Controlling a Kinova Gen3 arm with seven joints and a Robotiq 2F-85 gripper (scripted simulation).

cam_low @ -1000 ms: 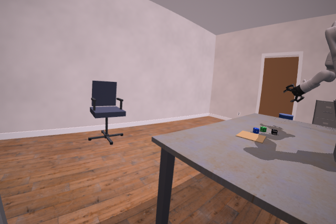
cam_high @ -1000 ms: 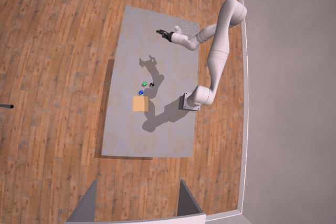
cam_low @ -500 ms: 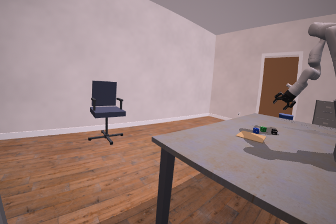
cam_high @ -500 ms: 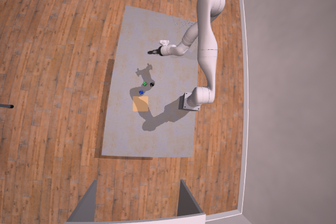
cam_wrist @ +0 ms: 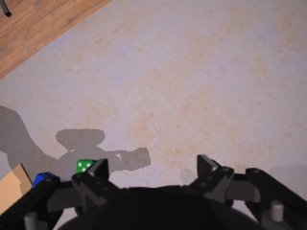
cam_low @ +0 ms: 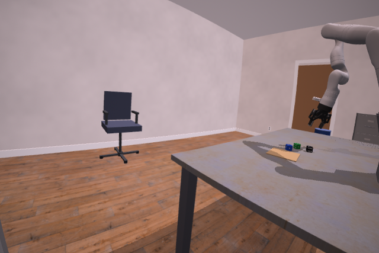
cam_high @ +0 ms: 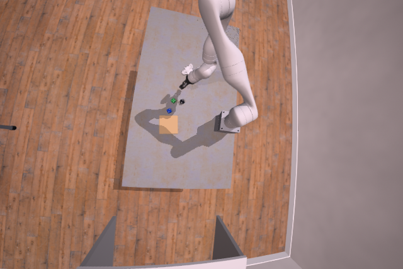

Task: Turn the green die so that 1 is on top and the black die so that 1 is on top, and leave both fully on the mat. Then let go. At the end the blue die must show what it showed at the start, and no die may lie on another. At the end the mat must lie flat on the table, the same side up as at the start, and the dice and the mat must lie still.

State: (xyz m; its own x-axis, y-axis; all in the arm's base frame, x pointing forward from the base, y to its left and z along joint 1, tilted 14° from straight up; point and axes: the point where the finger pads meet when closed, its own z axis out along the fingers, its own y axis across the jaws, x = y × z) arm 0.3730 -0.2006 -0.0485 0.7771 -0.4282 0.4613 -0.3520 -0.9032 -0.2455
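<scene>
The claw, a black two-finger gripper (cam_high: 182,87) (cam_low: 316,125) (cam_wrist: 153,166), hangs above the table, fingers slanting downward and spread fully open, with nothing between them. Just behind it is the wrist of the pale grey jointed arm (cam_high: 215,15) (cam_low: 337,54), which arches high overhead. Below the claw and off to one side, the nearest things are two small dice lying near each other with a gap between: a black die with white pips (cam_high: 181,101) (cam_low: 309,149) and a green die with white pips (cam_high: 173,100) (cam_low: 296,146) (cam_wrist: 84,166). The green one shows several pips on top; the black one's top number is too small to read. A little farther from the claw is a blue die (cam_high: 169,110) (cam_low: 288,147) (cam_wrist: 43,178), its number unclear. Beyond it, a flat, square, light-orange mat (cam_high: 169,126) (cam_low: 283,154) (cam_wrist: 11,192) lies on the grey, stained tabletop (cam_high: 146,162) (cam_low: 305,198) (cam_wrist: 192,96). All three dice are off the mat, none on another. Well apart from the claw, the arm's square metal base plate (cam_high: 238,130) sits at the table's edge. Out past the table are a brown door (cam_low: 309,90) and a dark blue office chair (cam_low: 118,106).
</scene>
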